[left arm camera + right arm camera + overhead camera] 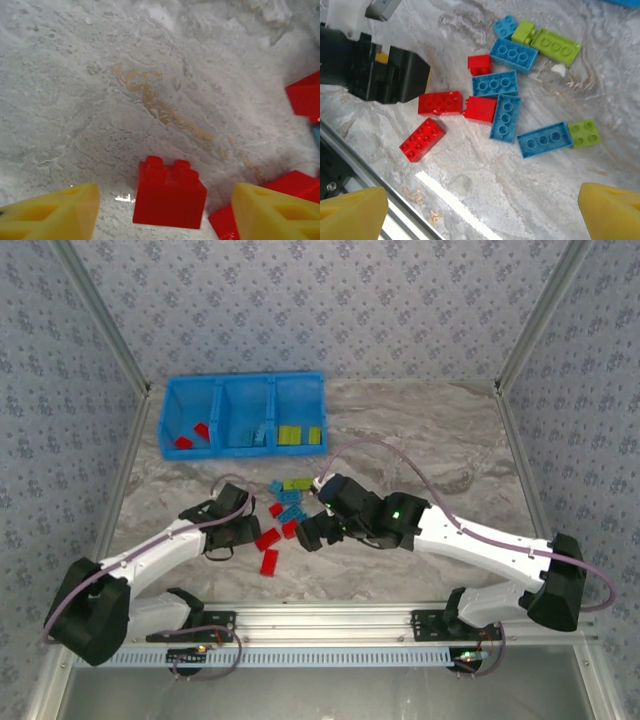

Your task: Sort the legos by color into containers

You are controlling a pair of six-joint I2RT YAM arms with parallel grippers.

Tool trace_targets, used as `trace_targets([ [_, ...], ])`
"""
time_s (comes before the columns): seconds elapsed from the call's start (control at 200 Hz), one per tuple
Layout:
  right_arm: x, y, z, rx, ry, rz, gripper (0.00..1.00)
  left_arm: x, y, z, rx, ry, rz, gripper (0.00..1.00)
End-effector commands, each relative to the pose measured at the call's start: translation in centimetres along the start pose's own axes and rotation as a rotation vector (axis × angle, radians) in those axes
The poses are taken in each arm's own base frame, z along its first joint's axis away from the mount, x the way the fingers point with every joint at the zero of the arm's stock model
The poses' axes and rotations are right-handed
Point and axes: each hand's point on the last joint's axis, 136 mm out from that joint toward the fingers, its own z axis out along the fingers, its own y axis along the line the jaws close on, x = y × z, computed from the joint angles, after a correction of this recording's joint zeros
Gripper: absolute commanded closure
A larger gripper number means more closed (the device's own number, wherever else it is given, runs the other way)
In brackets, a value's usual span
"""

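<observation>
The three joined blue bins (240, 392) stand at the back left; the left one holds red bricks (192, 436), the middle one light blue (250, 435), the right one yellow-green (298, 434). Loose legos lie in a cluster (282, 518) between the arms. My left gripper (165, 216) is open and low over the table, a red brick (169, 192) standing between its yellow fingertips (50, 212) without touching them. My right gripper (482, 215) is open above the cluster with nothing in it, looking down on red (422, 139), light blue (544, 139) and yellow-green (584, 133) bricks.
More red bricks (305, 95) lie right of the left gripper. The left gripper's black body (385, 75) sits close to the red bricks (439, 103). The metal rail (320, 620) runs along the table's near edge. Patterned walls (560, 360) enclose the table.
</observation>
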Motion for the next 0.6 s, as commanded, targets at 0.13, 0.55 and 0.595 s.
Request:
trace_targets([
  [0.13,-2.4,1.8,0.1,-0.015,-0.033,-0.003,0.00,-0.5,0.3,1.2,-0.007,-0.021,-0.011,0.54],
  [0.55,-5.0,3.4,-1.3,-0.057,-0.129,-0.012,0.00,-12.1,-0.9,-10.2,0.038,-0.479,-0.048,0.76],
  [0.595,-5.4,3.3,-1.5,-0.052,-0.141,-0.011,0.00,-14.4,-0.4,-11.5,0.017,-0.551,-0.070,0.78],
])
